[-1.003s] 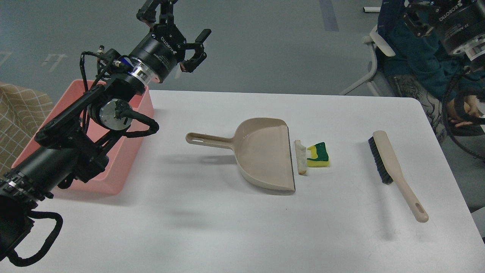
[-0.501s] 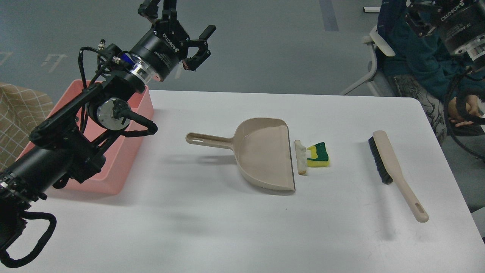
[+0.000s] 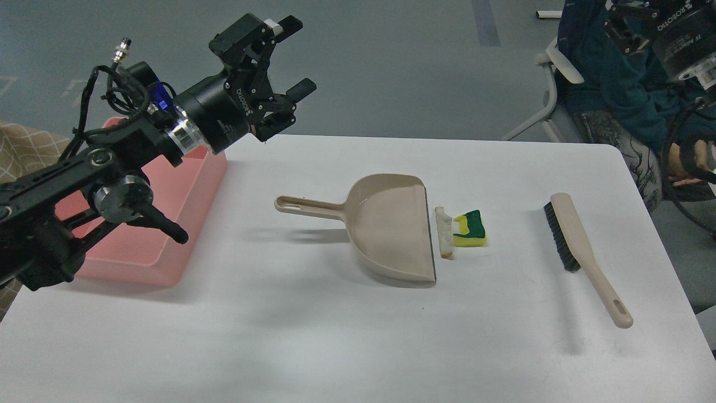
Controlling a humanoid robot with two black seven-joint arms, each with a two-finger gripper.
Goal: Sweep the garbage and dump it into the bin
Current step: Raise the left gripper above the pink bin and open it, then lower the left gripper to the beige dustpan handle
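The garbage lies mid-table: a yellow sponge scrap with a green layer (image 3: 469, 228) and an off-white strip (image 3: 444, 232), just right of the open mouth of the beige dustpan (image 3: 391, 229). The dustpan's handle points left. The beige black-bristled brush (image 3: 582, 252) lies to the right. The pink bin (image 3: 168, 246) stands at the table's left, partly hidden by my left arm. My left gripper (image 3: 296, 56) is open and empty, in the air above the table's far edge, up and left of the dustpan. My right gripper (image 3: 621, 17) is at the top right corner, cut off by the view's edge.
The white table (image 3: 335, 336) ends close behind the bin and at the right past the brush. A seated person in dark clothes (image 3: 609, 95) and a chair are beyond the far right corner. A checked cloth (image 3: 28, 157) lies left of the bin.
My left arm has swung: the wrist rolled, the gripper now points right and sits about as high as before, and the forearm dropped left. My right arm has barely moved.
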